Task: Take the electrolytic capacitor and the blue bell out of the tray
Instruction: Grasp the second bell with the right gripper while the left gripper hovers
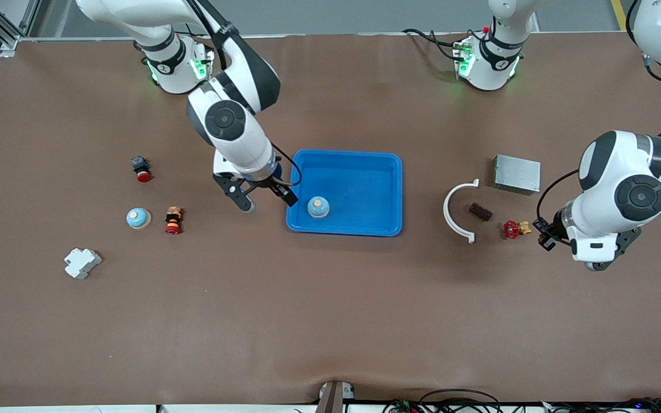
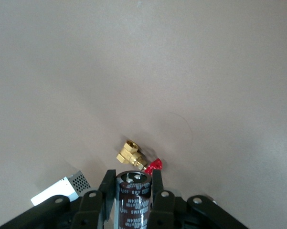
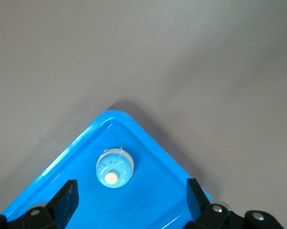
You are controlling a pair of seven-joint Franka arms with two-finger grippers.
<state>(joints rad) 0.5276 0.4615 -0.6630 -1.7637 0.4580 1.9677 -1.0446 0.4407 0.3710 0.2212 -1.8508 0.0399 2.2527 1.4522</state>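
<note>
A: Where is the bell [image 1: 318, 207] right now?

B: In the blue tray [image 1: 365, 172] at the middle of the frame, sitting in the tray's lower corner on the right arm's side. In the right wrist view the bell [image 3: 114, 168] rests on the tray floor [image 3: 153, 200], button up.

A: And the right end effector [image 1: 264, 198]?

B: Over that tray corner, its fingers [image 3: 67, 202] spread wide apart with nothing between them, the bell apart from them below.

A: The capacitor?

B: Clamped in the left end effector [image 1: 545, 235] at the right of the frame. The left wrist view shows the dark cylinder, the capacitor [image 2: 132, 200], squeezed between the two fingers [image 2: 106, 188], above the bare desk [image 1: 330, 315].

A: What lies near it?

B: A brass valve with a red handle [image 1: 515, 229] on the desk just beside that end effector; a small dark brown block [image 1: 480, 211], a white curved bracket [image 1: 455, 211] and a grey metal box [image 1: 517, 174] nearby.

A: Anything at the left of the frame?

B: A second blue bell [image 1: 138, 218], a red push button [image 1: 142, 169], a small red and black part [image 1: 173, 221] and a white plastic piece [image 1: 82, 263].
</note>
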